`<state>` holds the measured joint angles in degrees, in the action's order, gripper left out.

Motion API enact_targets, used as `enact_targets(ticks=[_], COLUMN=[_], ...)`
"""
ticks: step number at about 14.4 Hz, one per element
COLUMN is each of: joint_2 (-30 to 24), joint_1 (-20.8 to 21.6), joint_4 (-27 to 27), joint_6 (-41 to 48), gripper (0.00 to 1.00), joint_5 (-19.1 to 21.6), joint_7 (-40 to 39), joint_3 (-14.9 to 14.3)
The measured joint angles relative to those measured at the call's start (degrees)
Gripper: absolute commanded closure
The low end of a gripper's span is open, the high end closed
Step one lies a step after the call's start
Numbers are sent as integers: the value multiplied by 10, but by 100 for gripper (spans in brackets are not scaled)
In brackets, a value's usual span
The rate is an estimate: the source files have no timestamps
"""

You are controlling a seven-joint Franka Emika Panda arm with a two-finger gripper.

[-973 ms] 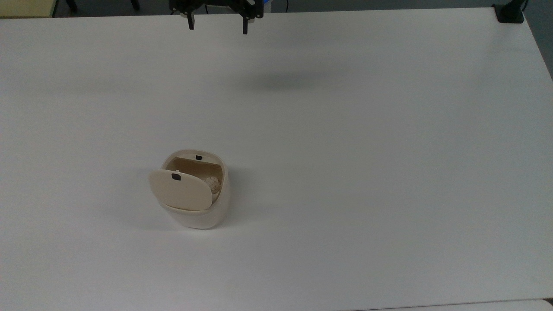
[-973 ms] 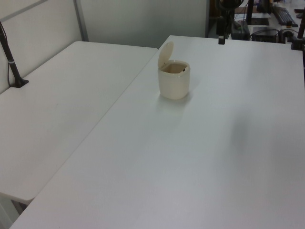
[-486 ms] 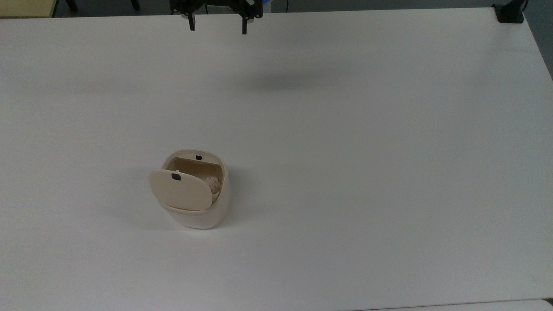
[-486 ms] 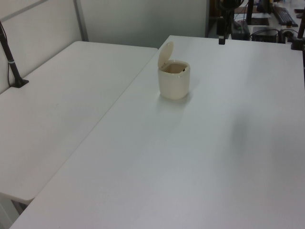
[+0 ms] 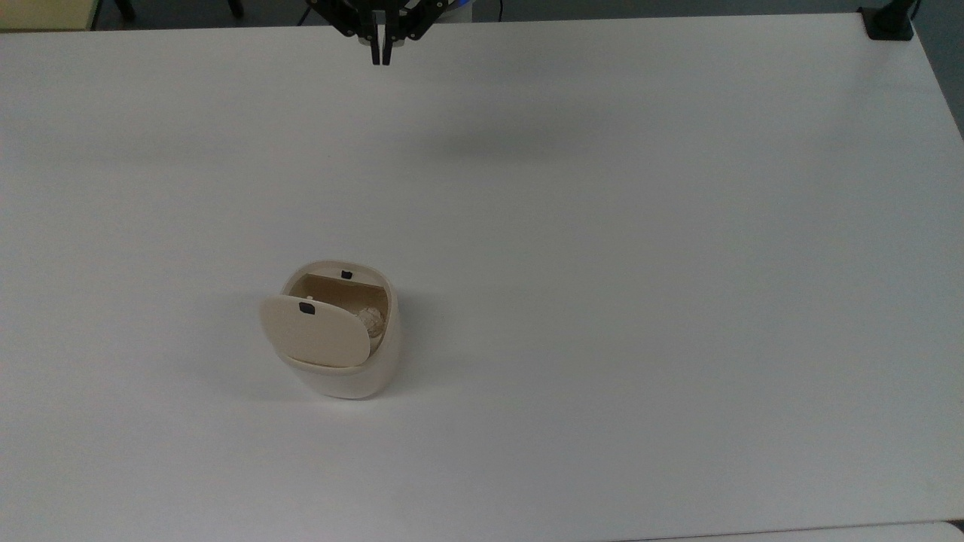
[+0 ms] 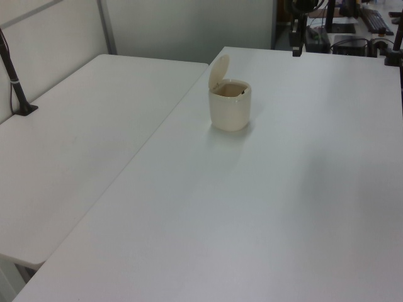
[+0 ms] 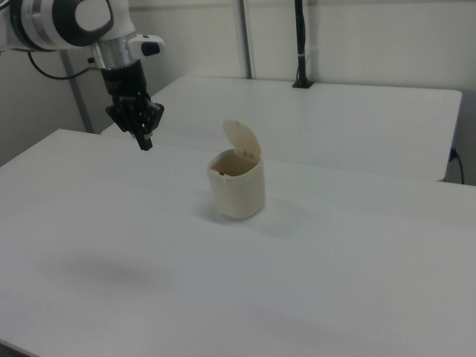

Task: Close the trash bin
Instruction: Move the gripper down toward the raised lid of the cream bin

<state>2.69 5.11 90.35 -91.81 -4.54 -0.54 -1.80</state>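
Note:
The cream-beige trash bin [image 5: 346,369] [image 6: 230,110] [image 7: 236,187] stands upright on the white table. Its hinged lid [image 5: 314,331] [image 6: 219,70] [image 7: 242,139] is raised, leaving the mouth open, and something pale and crumpled lies inside. A small black latch mark shows on the lid and another on the rim. My gripper [image 5: 380,57] [image 6: 296,50] [image 7: 144,141] hangs above the table near the top view's upper edge, far from the bin, its black fingers shut together on nothing.
The white table [image 5: 640,263] spreads wide around the bin. A second white table [image 6: 82,138] adjoins it in the left view's left half. A black clamp [image 5: 889,22] sits at the top view's upper right corner. A dark post [image 7: 300,44] rises behind.
The gripper's fingers, spread wide apart in the earlier frames, have come together. The bin and its raised lid have not moved.

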Motion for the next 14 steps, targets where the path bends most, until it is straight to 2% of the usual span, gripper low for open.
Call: enact_targets(ticks=[2, 9, 14], joint_2=[0, 38, 92], joint_1=[0, -14, -36], joint_4=[0, -14, -51], joint_6=[-3, -107, -260], gripper=[100, 100, 100], joint_5=[0, 0, 0], joint_7=[-1, -1, 20], joint_3=[0, -3, -4])
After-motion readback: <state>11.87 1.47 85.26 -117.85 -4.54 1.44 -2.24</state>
